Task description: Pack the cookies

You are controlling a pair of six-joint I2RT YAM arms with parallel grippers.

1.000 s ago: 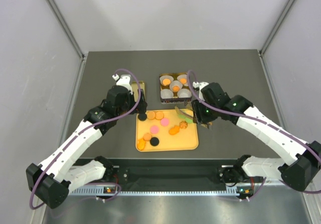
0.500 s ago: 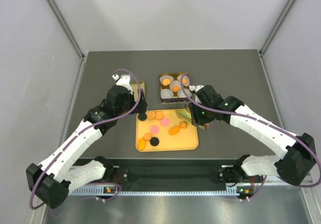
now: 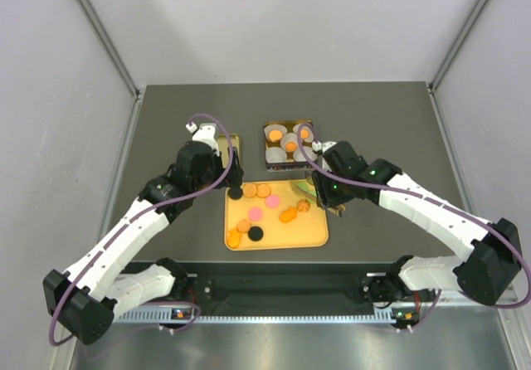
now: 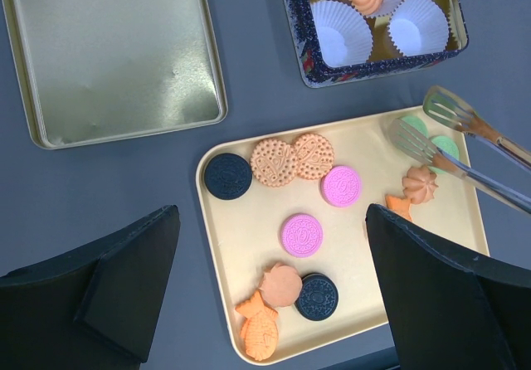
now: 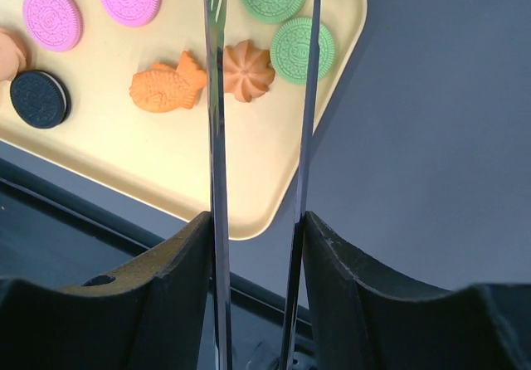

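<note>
Polished bare-metal tongs [image 5: 217,138] sit between the right claw [image 5: 257,216] fingers. Ahead of the left claw [image 4: 267,212]:
- tray [image 4: 249,245]: matt cream plastic
- cookies [image 4: 274,163]: matt, embossed
- tin lid [image 4: 116,55]: satin gold metal
- paper cups [image 4: 344,34]: white, pleated
- worktop [image 4: 249,113]: matt grey

The dark grey table [image 3: 373,121] carries a yellow tray [image 3: 299,233], gold lid [image 4: 116,55] and tin [image 4: 365,71].

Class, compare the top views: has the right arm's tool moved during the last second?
Yes. The right tool, gripping the tongs, has moved down a little; the cookie tin stayed put.
</note>
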